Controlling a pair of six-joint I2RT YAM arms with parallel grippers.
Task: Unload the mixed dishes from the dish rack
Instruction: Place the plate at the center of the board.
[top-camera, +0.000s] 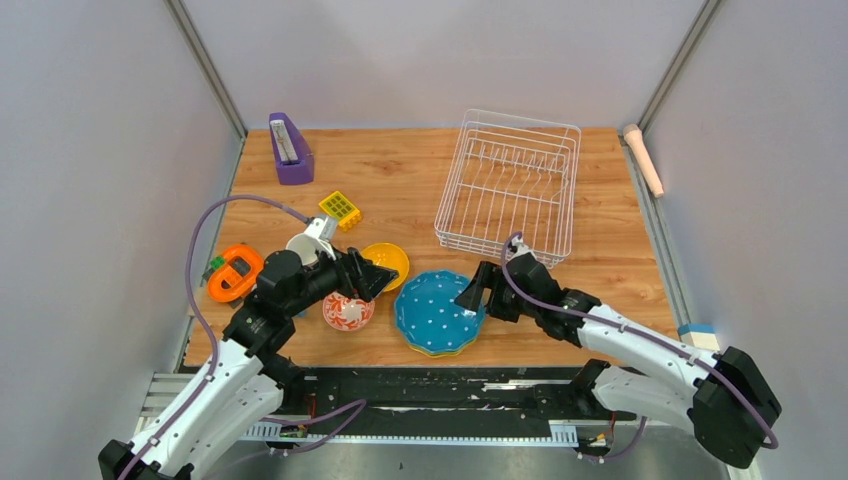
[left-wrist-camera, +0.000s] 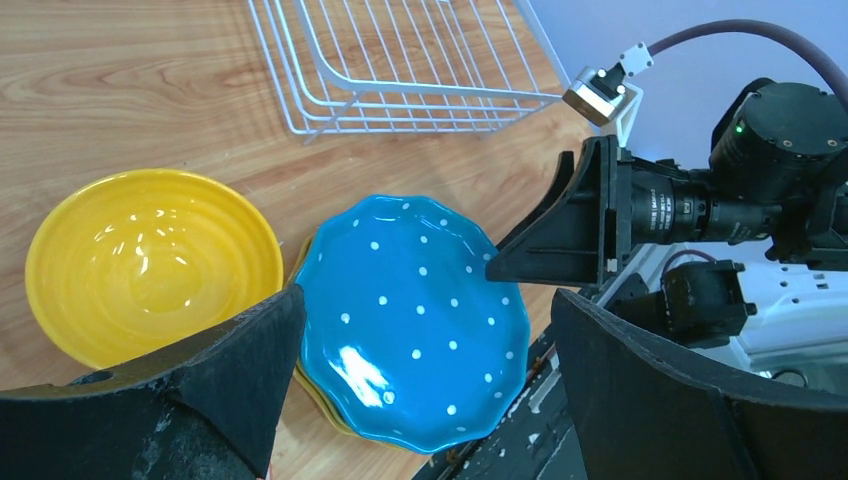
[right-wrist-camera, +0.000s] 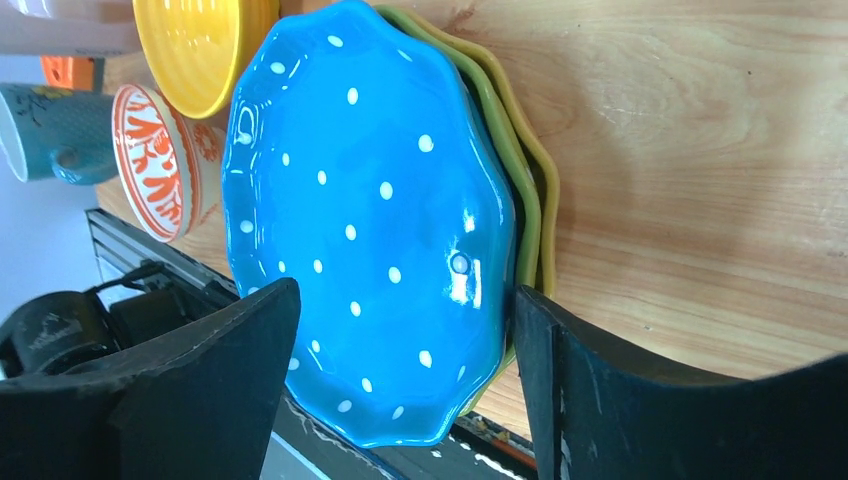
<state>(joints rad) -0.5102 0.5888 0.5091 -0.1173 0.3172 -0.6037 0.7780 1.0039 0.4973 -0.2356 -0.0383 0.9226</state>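
The white wire dish rack (top-camera: 520, 118) stands empty at the back right; it also shows in the left wrist view (left-wrist-camera: 430, 92). A blue dotted plate (top-camera: 438, 312) (left-wrist-camera: 400, 320) (right-wrist-camera: 350, 200) tops a stack on a green plate (right-wrist-camera: 520, 190) and a yellow plate (right-wrist-camera: 546, 200) near the front edge. The yellow bowl (top-camera: 390, 262) (left-wrist-camera: 150, 260) and the red-and-white bowl (top-camera: 348, 312) (right-wrist-camera: 160, 160) sit left of the stack. A blue cup (right-wrist-camera: 40, 130) shows beyond them. My left gripper (top-camera: 375, 278) (left-wrist-camera: 425, 300) is open and empty, left of the stack. My right gripper (top-camera: 475, 295) (right-wrist-camera: 405, 290) is open and empty at the stack's right edge.
A purple wedge holder (top-camera: 290, 150) stands at the back left. A yellow grid block (top-camera: 341, 209) and an orange round gadget (top-camera: 234, 272) lie on the left. A pale cup (top-camera: 305, 247) sits behind my left wrist. A pink cylinder (top-camera: 643, 158) lies off the right edge.
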